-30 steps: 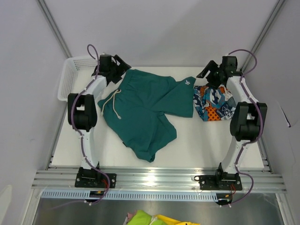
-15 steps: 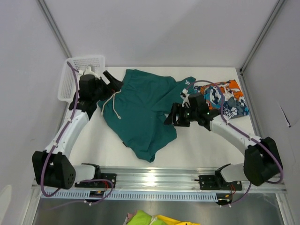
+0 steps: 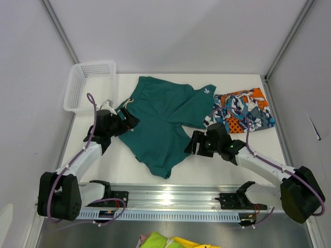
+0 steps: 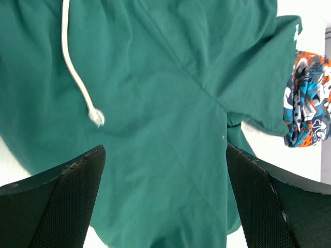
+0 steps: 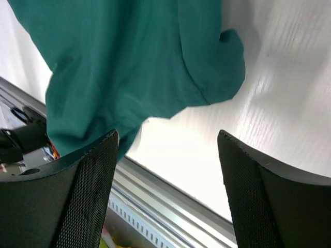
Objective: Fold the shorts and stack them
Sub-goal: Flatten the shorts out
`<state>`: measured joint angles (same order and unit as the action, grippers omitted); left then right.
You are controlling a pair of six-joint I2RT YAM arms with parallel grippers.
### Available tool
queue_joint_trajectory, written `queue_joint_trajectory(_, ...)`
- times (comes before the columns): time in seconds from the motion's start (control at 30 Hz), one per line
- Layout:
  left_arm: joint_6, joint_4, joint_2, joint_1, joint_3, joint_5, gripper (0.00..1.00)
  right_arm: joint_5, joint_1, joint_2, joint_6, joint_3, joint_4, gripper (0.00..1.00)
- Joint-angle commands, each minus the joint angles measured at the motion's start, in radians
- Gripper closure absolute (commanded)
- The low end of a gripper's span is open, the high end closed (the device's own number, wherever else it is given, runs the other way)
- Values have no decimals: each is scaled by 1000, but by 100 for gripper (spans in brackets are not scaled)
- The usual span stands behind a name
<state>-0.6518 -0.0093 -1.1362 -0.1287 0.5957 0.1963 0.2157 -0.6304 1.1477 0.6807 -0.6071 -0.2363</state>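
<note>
Top external: left gripper (image 3: 129,122) and right gripper (image 3: 191,145), fingers spread, flanked the green shorts (image 3: 160,121), waist toward the left one, legs toward the right; table (image 3: 207,171) lay behind it.

Bright, even, diffuse overhead light; shadows faint and soft-edged. Right wrist view: glare streaks on white table surface (image 5: 282,103) beyond the jaws. Left wrist view: white drawstring tip (image 4: 96,118) just beyond the jaws slightly blurred.
</note>
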Motion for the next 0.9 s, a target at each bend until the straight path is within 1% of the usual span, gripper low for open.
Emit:
queue_joint_trajectory(0.0,28,173,6,0,-26,12,1,19,27,46,63,16,143,21)
queue_joint_trajectory(0.07,11,210,-38,0,-57,12,1,53,50,86,126,55,244,18)
queue_joint_trajectory(0.1,-9,256,-54,0,-77,14,1,91,57,96,149,72,297,18)
queue_joint_trajectory(0.13,-20,288,-68,0,-101,18,1,100,61,115,175,90,380,17)
queue_joint_trajectory(0.2,-64,365,-109,4,-150,23,1,97,67,130,238,135,439,16)
queue_joint_trajectory(0.23,-78,409,-123,14,-161,50,1,93,67,138,255,145,481,16)
queue_joint_trajectory(0.3,-88,436,-132,35,-174,75,1,90,67,153,302,185,526,16)
queue_joint_trajectory(0.4,-100,431,-134,44,-185,74,1,80,67,170,344,242,632,16)
queue_joint_trajectory(0.43,-106,437,-138,47,-189,75,1,77,69,175,370,254,691,16)
queue_joint_trajectory(0.5,-115,453,-140,63,-201,94,1,68,72,190,393,285,745,16)
queue_joint_trajectory(0.53,-117,457,-142,66,-208,97,1,64,72,193,417,296,808,17)
queue_joint_trajectory(0.57,-120,460,-145,67,-208,103,1,54,72,196,430,303,834,17)
queue_joint_trajectory(0.6,-121,463,-146,70,-211,106,1,50,72,201,439,317,877,19)
queue_joint_trajectory(0.67,-124,465,-151,72,-214,112,1,36,72,202,459,323,905,23)
queue_joint_trajectory(0.7,-124,465,-154,75,-211,114,1,31,72,201,465,329,937,30)
queue_joint_trajectory(0.77,-126,466,-160,78,-211,117,1,22,72,198,485,352,977,38)
queue_joint_trajectory(0.8,-126,466,-162,78,-212,120,1,17,72,195,487,357,998,48)
queue_joint_trajectory(0.87,-128,468,-163,78,-214,121,1,14,69,187,476,346,996,58)
